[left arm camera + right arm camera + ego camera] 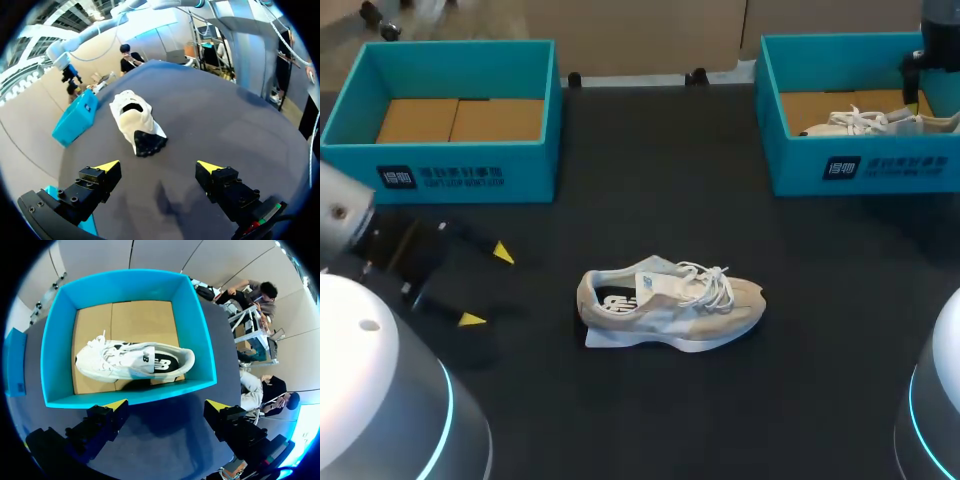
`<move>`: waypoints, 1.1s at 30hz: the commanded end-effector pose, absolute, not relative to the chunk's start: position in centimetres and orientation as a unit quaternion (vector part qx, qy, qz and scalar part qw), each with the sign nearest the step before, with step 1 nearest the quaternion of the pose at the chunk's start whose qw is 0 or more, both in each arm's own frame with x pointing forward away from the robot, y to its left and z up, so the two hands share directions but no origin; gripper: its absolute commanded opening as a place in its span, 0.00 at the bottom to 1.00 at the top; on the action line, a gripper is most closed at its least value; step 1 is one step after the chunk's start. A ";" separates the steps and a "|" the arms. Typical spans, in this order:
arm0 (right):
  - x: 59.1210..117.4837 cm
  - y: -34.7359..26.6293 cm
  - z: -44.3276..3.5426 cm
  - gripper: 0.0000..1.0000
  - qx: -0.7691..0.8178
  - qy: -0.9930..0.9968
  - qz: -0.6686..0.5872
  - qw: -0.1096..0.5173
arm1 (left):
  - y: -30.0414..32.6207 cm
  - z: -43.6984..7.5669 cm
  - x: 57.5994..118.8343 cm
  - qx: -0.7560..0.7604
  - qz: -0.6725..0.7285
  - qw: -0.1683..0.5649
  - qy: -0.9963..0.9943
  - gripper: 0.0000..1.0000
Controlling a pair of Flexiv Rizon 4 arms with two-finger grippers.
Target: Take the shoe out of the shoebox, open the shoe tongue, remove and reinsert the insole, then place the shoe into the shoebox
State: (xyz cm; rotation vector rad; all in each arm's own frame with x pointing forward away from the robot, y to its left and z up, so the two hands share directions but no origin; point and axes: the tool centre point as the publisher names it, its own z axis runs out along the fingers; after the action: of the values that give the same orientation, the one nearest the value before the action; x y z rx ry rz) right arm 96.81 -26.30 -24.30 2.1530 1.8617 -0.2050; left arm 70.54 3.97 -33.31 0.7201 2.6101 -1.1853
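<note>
Shoe (670, 303) is out on the table (720, 210). On my head feed the beige shoe stands on its sole near the middle of the black surface, with its toe toward my right side and its heel toward my left. Its white laces lie over the tongue, and the dark inside shows through the opening. It sits well apart from both teal boxes. My left gripper (487, 286) hangs low over the table off the heel end, apart from the shoe, with its fingers spread wide and nothing held between them. The left wrist feed agrees: the heel faces the yellow tips, ahead of them and a little to one side. The left shoebox (450, 172) stands at the far left corner, its cardboard floor showing. My right arm comes in at the far right, over the right shoebox (125, 287). From the right wrist feed, my right gripper (166, 405) hovers above the box wall nearest it. Its jaws are wide open and grip nothing. Inside that box a white shoe (132, 360) lies on the cardboard floor, close to that near wall, with its side panel and dark insole turned up toward the camera.
</note>
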 end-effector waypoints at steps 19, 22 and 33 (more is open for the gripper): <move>96.7 -26.3 -24.3 1.00 0.747 0.645 -0.070 0.144 | 6.0 -35.6 70.3 0.166 -0.461 0.149 0.859 1.00; 96.7 -26.3 -24.3 1.00 0.747 0.645 -0.070 0.144 | 6.0 -35.6 70.3 0.166 -0.461 0.149 0.859 1.00; 96.7 -26.3 -24.3 1.00 0.747 0.645 -0.070 0.144 | 6.0 -35.6 70.3 0.166 -0.461 0.149 0.859 1.00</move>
State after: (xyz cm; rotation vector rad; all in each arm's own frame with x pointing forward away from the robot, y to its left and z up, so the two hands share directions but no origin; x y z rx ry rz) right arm 96.81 -26.30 -24.30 2.1529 1.8617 -0.2050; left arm 70.32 6.06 -35.63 0.4769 2.4685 -1.3286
